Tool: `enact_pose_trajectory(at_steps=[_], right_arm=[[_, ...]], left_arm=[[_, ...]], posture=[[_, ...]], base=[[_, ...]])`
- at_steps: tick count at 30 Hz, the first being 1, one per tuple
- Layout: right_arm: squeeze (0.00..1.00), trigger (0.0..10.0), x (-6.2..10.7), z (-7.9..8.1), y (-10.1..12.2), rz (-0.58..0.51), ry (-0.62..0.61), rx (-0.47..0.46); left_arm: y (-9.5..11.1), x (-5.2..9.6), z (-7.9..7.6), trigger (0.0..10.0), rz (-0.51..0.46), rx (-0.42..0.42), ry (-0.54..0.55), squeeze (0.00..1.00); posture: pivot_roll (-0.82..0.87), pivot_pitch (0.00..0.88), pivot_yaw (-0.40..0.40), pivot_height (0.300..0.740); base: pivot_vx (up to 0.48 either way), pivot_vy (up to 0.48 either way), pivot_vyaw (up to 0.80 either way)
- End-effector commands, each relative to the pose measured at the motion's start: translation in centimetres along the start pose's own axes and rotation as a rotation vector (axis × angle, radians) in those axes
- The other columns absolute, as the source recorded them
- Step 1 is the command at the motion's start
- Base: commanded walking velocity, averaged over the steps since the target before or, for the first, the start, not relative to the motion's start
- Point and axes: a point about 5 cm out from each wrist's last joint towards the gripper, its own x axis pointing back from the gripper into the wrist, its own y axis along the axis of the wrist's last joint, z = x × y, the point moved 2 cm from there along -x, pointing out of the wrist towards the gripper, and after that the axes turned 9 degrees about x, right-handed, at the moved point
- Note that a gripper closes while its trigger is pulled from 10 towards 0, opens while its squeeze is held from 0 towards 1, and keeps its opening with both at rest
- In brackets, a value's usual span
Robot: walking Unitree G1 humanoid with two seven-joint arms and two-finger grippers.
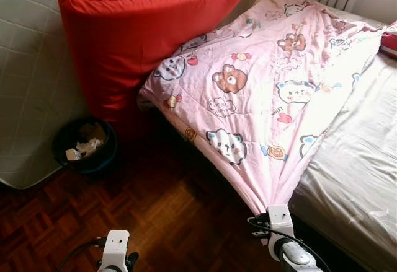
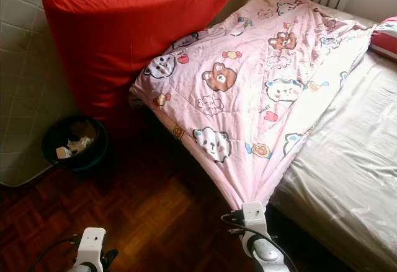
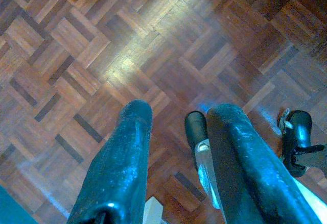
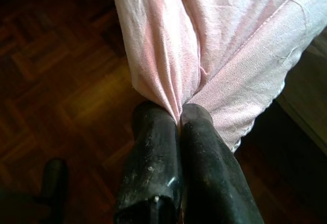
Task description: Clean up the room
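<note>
Your right gripper (image 4: 179,114) is pinching the near corner of the pink blanket (image 1: 260,92), which is lying across the bed (image 1: 353,160). Keep squeezing tight and pull slowly so it spreads flat. Your left gripper (image 3: 173,127) is hanging open over the floor (image 3: 76,40).

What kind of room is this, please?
Most likely a bedroom: a bed with a pale sheet, a pink cartoon-bear quilt pinched by the right gripper, a big red pillow, and a dark waste bin on the parquet floor.
</note>
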Motion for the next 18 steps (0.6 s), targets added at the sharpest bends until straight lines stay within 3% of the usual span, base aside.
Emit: enact_pose_trajectory(at_steps=[1,2,3,4,14,18], right_arm=[[0.07,10.0,0.3,1.2,-1.4,0.047,0.043,-0.005],[0.19,10.0,0.2,1.3,-1.3,0.044,0.050,-0.001],[0.85,10.0,0.1,1.8,-0.9,0.029,0.072,0.004],[1.00,10.0,0.0,2.5,-0.3,0.001,0.106,0.018],[1.00,10.0,-0.3,4.1,1.1,-0.027,0.214,0.148],[1.00,10.0,0.0,3.8,0.8,-0.048,0.277,0.154]], left_arm=[[-1.3,0.3,0.6,10.0,0.051,-0.017,0.017,0.00],[-1.4,0.4,0.6,10.0,0.052,-0.018,0.017,0.00],[-1.4,0.4,0.6,10.0,0.054,-0.018,0.017,0.00],[-1.4,0.4,0.5,10.0,0.056,-0.020,0.016,0.00],[-1.3,0.3,0.3,10.0,0.052,-0.021,0.011,0.00],[-1.2,0.3,0.3,10.0,0.047,-0.021,0.010,0.00]], posture=[[-0.04,0.112,0.047,0.740],[-0.04,0.105,0.046,0.740],[-0.04,0.105,0.046,0.740],[-0.04,0.103,0.046,0.740],[-0.04,0.105,0.045,0.740],[-0.04,0.107,0.045,0.740]], base=[[0.000,0.000,0.00],[0.000,0.000,0.00],[0.000,0.000,0.00],[0.000,0.000,0.00],[0.000,0.000,0.00],[0.000,0.000,0.00]])
